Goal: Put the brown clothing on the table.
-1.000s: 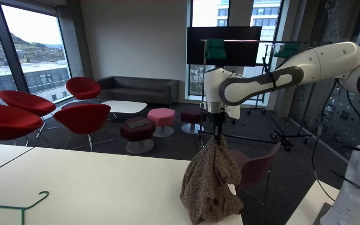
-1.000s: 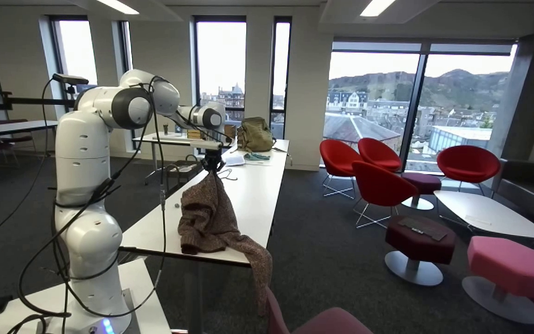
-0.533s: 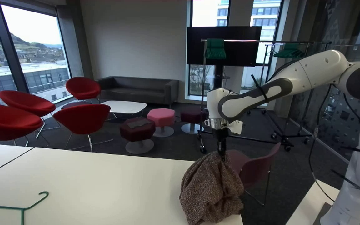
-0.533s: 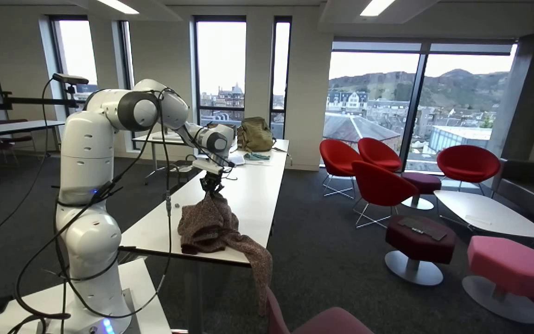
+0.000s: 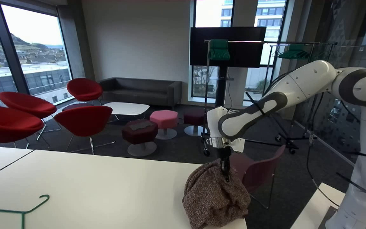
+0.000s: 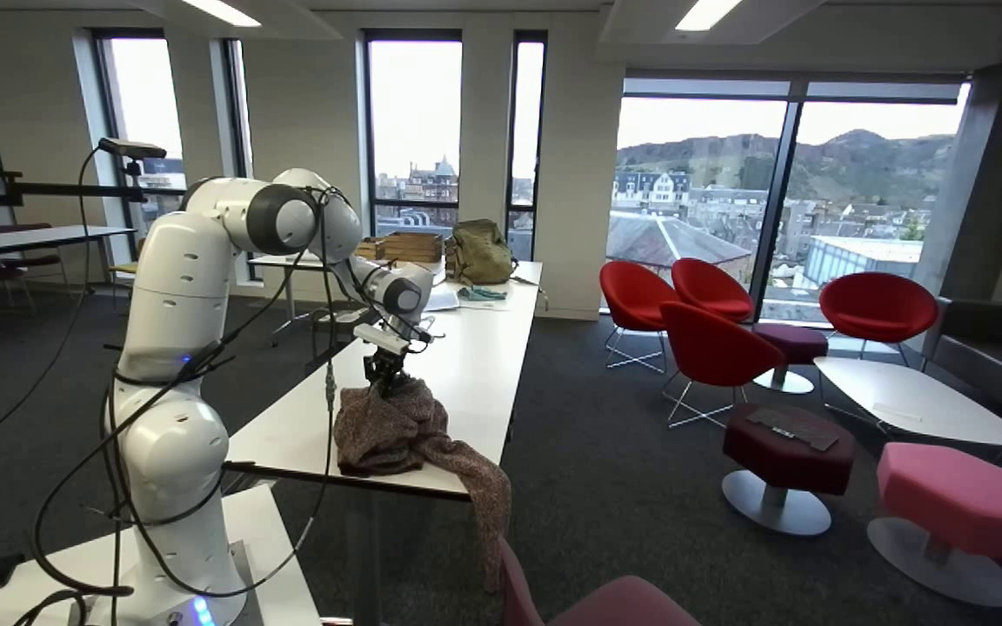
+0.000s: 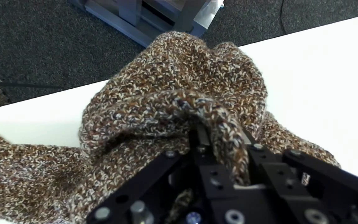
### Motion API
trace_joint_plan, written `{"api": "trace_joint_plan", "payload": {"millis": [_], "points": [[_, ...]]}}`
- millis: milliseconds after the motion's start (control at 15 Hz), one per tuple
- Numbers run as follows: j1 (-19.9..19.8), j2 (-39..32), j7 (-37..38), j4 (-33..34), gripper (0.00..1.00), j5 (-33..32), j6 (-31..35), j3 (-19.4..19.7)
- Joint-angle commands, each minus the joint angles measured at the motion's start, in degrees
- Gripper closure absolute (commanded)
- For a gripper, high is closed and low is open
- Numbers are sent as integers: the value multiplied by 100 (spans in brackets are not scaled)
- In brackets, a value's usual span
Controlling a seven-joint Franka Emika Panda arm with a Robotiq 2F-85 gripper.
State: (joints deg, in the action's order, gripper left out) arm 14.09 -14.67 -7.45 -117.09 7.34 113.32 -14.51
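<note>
Mottled brown-taupe knitted garment [image 5: 213, 203]: heaped on a smooth pale cream-white rectangular counter [image 5: 106, 187], near its end; right of lower centre in an exterior view.
Sleeve-like brown knitted length [image 6: 490, 504]: draped over the counter's edge, lower centre of an exterior view; ending near a dusky-pink shell chair [image 6: 623, 604], uncertain whether touching.
Black metal two-fingered tool [image 7: 225, 134]: pinching a fold of the garment, right of centre in the wrist view.
Garment placement: judged nearly complete; set down, not yet released.
Tool release: next, spread fully to free the fold, then raise slowly. Liable to snag in the loose knit.
Sleeve overhang: for full placement, regrasp and draw inward over the counter.
</note>
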Motion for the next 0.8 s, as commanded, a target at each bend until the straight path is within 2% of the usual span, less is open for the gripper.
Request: {"api": "trace_joint_plan", "payload": {"millis": [0, 267, 400, 533, 733], "points": [[19, 42, -127, -93, 43, 25, 124, -66], [40, 456, 28, -166, 15, -265, 25, -44], [49, 893, 147, -227, 1, -544, -82, -19], [24, 1442, 147, -294, 0, -668, -190, -30], [-42, 2284, -214, -417, 0, -422, -211, 5]]}}
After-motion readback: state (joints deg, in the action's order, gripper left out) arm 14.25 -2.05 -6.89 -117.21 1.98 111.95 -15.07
